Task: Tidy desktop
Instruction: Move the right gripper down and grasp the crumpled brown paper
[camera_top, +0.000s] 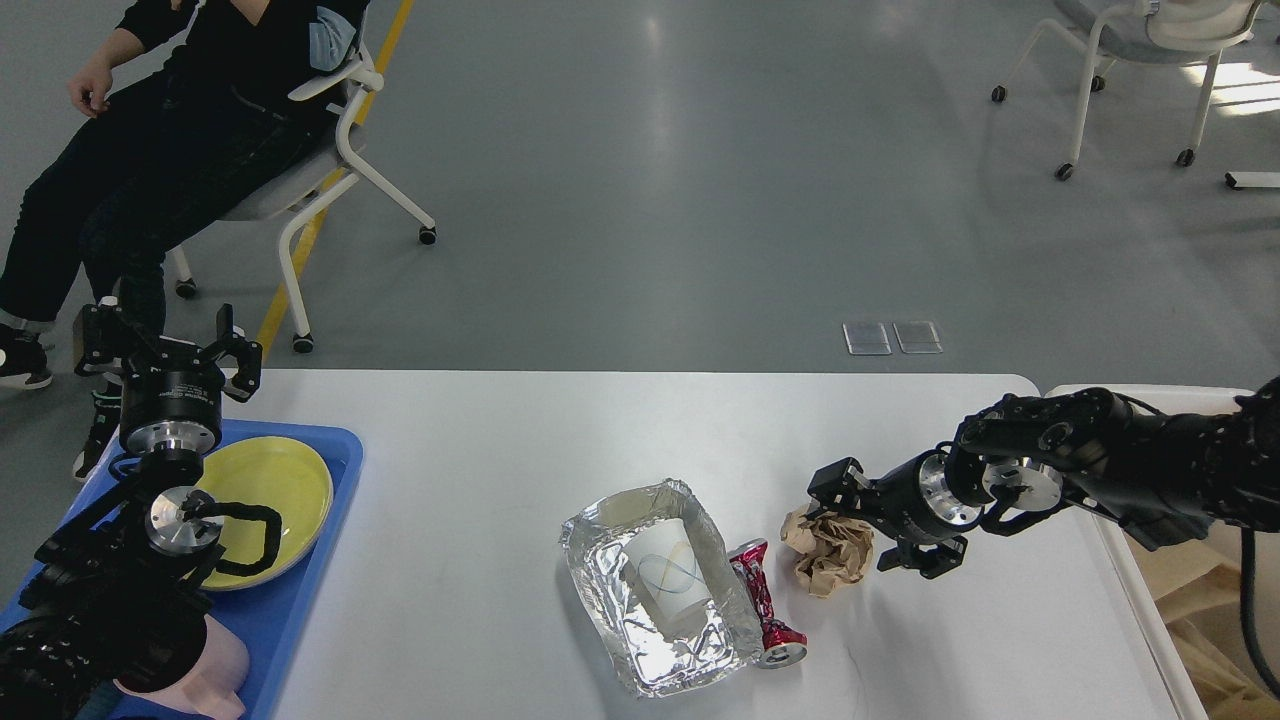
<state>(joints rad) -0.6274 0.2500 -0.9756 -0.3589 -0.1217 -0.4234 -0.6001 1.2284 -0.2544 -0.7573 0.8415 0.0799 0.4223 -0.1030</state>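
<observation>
The white desktop carries a crumpled brown paper ball, a crushed red can and a foil tray with a paper cup lying in it. My right gripper reaches in from the right, low over the desktop. It is open, and its fingers straddle the right side of the paper ball, the upper finger over the ball's top. My left gripper stands open above the far edge of the blue tray, with nothing in it.
The blue tray at the left holds a yellow plate and a pink cup. A cream-white bin with brown paper in it stands off the desktop's right edge. A seated person and chairs are beyond the desktop.
</observation>
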